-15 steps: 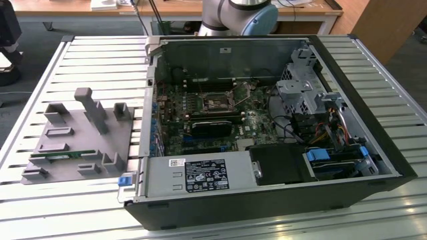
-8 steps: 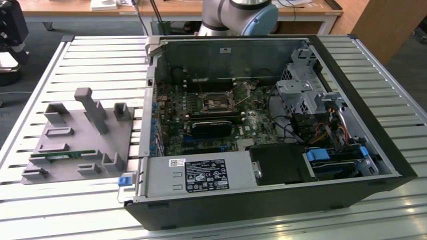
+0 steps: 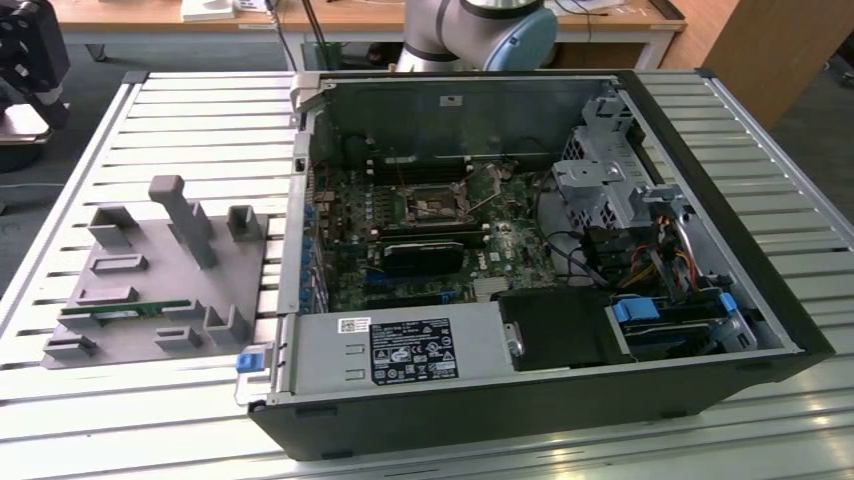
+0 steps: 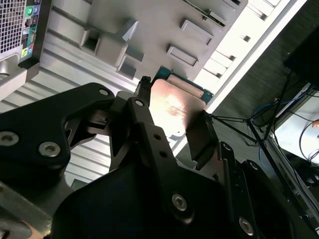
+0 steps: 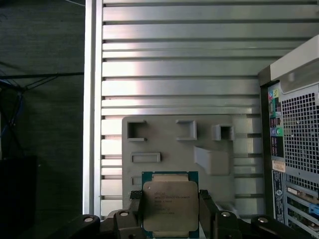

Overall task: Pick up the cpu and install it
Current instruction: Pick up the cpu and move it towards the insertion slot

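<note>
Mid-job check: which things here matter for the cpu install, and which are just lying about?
Job:
cpu, held in the gripper
socket on the board
open case

Lying about:
memory stick
grey tray it sits on
drive cables

Gripper (image 5: 170, 205) fingers (image 5: 135, 208) clamped on opposite cpu (image 5: 170, 199) edges; arm (image 3: 481, 30) base upright in exterior view.

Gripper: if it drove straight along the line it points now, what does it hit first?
Most likely the grey fixture tray on the slatted table. In the first wrist view the gripper, shut on the cpu, points at that tray, so the cpu's leading edge would touch first. How much gap is left is unclear.
</note>
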Controlling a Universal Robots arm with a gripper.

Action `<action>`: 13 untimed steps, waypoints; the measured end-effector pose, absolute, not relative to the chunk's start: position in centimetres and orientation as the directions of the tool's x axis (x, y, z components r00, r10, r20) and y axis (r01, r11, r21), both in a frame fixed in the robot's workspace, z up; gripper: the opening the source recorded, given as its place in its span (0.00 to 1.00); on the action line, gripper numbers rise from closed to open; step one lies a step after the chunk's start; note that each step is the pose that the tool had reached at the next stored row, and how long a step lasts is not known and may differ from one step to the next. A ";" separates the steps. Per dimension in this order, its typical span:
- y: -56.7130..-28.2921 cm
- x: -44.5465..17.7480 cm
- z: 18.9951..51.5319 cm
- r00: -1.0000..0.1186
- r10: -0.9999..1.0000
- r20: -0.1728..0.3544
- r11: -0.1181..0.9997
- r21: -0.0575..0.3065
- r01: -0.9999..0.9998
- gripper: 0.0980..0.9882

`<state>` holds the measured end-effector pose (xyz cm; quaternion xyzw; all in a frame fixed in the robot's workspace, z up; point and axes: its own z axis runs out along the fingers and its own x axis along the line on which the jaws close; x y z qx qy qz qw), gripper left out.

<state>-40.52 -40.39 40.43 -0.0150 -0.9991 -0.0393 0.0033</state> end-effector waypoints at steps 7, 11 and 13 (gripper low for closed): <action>-40.4 -39.9 40.4 -1.000 0.030 0.008 0.996 0.078 0.030 0.49; -40.4 -39.6 40.4 -1.000 0.030 0.008 0.996 0.078 0.030 0.49; -40.4 -39.5 40.4 -1.000 0.030 0.008 0.996 0.079 0.030 0.49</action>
